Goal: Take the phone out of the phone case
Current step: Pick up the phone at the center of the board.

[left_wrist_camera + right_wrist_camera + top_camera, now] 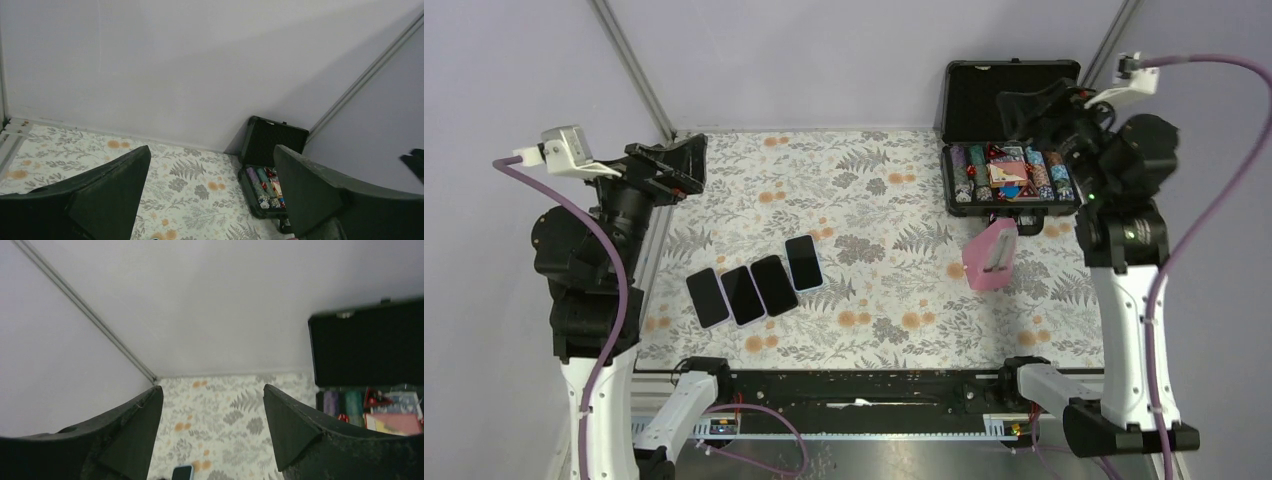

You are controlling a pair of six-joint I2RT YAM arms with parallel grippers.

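A pink phone case stands tilted on its edge on the right part of the floral table; whether a phone sits inside it I cannot tell. Several dark-screened phones lie side by side at the left-centre, from one with a pale rim to one with a light blue rim, whose top edge shows in the right wrist view. My left gripper is raised over the table's left edge, open and empty. My right gripper hangs high at the back right, open and empty.
An open black carrying case with rows of poker chips and cards stands at the back right, its lid upright, just behind the pink case. Grey walls and metal frame posts enclose the table.
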